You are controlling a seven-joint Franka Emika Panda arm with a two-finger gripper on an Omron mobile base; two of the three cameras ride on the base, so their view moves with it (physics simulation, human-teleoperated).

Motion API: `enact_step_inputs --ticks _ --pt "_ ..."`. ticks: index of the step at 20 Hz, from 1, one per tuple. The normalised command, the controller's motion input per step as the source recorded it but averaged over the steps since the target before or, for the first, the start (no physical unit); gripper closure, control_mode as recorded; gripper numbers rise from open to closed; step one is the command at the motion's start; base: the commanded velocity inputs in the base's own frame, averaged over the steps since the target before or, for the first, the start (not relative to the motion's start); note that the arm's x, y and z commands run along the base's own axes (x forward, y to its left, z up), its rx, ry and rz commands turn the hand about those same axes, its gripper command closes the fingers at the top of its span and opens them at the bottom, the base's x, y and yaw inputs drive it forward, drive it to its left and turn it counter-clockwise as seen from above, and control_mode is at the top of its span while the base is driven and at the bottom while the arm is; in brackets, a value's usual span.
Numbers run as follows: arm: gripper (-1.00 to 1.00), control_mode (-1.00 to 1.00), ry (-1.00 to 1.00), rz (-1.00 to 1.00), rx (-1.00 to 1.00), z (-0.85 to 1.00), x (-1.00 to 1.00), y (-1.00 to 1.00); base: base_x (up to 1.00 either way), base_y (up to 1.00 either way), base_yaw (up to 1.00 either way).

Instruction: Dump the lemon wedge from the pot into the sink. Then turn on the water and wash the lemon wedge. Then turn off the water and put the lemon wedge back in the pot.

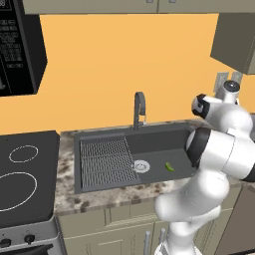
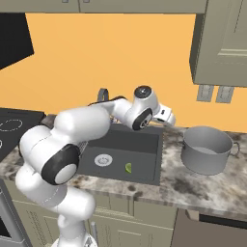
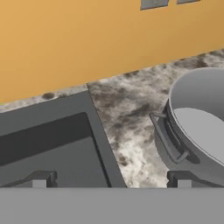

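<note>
The lemon wedge lies on the floor of the dark sink, to the right of the round drain. The grey pot stands upright on the counter right of the sink, its side handle turned toward the basin. My gripper hovers above the sink's right rim, between basin and pot, open with nothing between its fingers. The faucet rises behind the sink, and no stream shows.
A wire grid covers the sink's left half. A black stovetop sits left of the sink under a microwave. Wall outlets and an upper cabinet are above the pot. Marbled counter surrounds the basin.
</note>
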Motion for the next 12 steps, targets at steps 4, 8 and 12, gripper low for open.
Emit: enact_step_inputs --ticks 4,8,12 --pt "-1.0 -1.0 -0.2 0.01 0.0 0.0 0.0 0.43 0.0 0.0 0.0" --pt "-1.0 -1.0 -0.15 0.01 0.0 0.0 0.19 0.34 0.0 0.0 0.0" --pt "-1.0 -1.0 -0.08 0.03 0.01 0.0 0.35 0.27 0.0 0.0 0.0"
